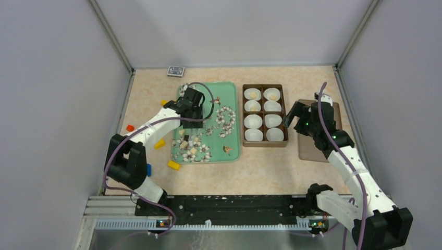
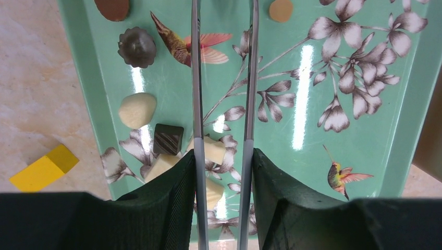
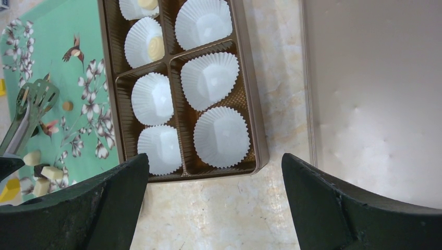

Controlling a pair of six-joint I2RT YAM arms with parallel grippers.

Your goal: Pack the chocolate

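Note:
My left gripper (image 2: 223, 156) is shut on a pair of grey metal tongs (image 2: 196, 78) and holds them over the green tray (image 2: 312, 156). The tongs' tips (image 3: 36, 94) show in the right wrist view with nothing between them. Chocolates lie on the tray: a dark flower-shaped one (image 2: 137, 47), a cream one (image 2: 137, 110), a dark striped square (image 2: 168, 138), cream squares (image 2: 211, 150) and a tan round one (image 2: 281, 9). The brown box (image 1: 264, 86) holds white paper cups; three far cups hold cream chocolates (image 1: 253, 94). My right gripper (image 3: 215, 161) is open and empty, above the table at the box's right edge.
The box's lid (image 3: 375, 104) lies right of the box, under my right arm. Yellow blocks (image 1: 173, 165) (image 2: 44, 167), an orange block (image 1: 130, 127) and a blue block (image 1: 148, 170) lie left of the tray. A small dark card (image 1: 176, 71) lies at the back.

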